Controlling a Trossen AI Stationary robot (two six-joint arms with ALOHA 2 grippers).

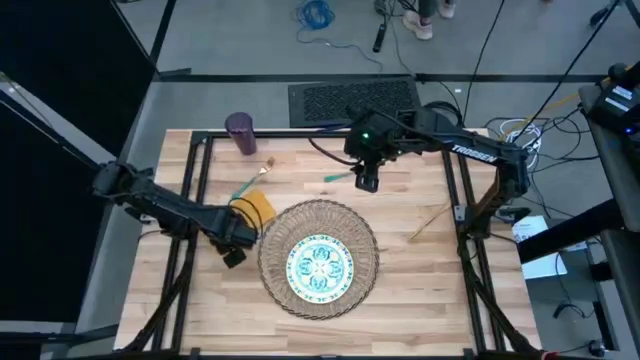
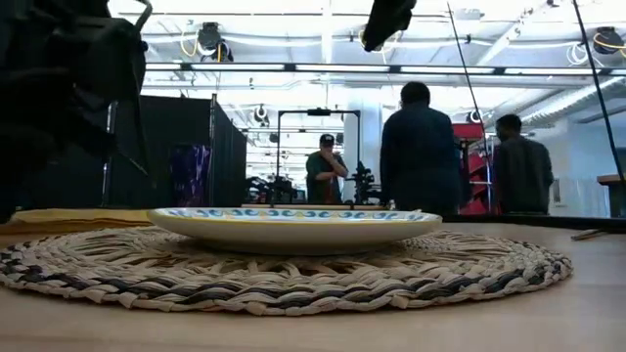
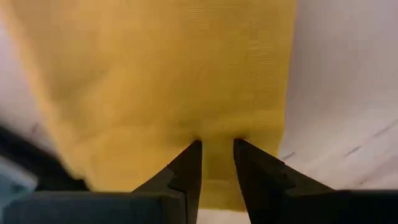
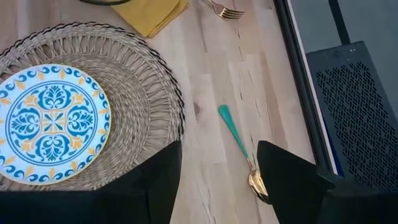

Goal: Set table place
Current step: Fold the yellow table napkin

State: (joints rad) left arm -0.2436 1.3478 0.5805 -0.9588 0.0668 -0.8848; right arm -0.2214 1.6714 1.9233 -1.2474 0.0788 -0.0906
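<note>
Table (image 1: 420,290) — "TROSSEN"-lettered right arm (image 1: 470,152)

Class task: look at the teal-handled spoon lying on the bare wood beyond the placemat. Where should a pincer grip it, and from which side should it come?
Grip the spoon at mid-handle, coming straight down from above. It lies flat on the table, so only a top approach gets fingers down either side, and the slim teal handle suits a narrow pinch better than the rounded gold bowl. The right pincer hangs open above it.

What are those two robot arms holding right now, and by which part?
The left tool is open, holding nothing, above the yellow napkin, beside the placemat. The right tool is open, holding nothing, above a teal-handled spoon.
</note>
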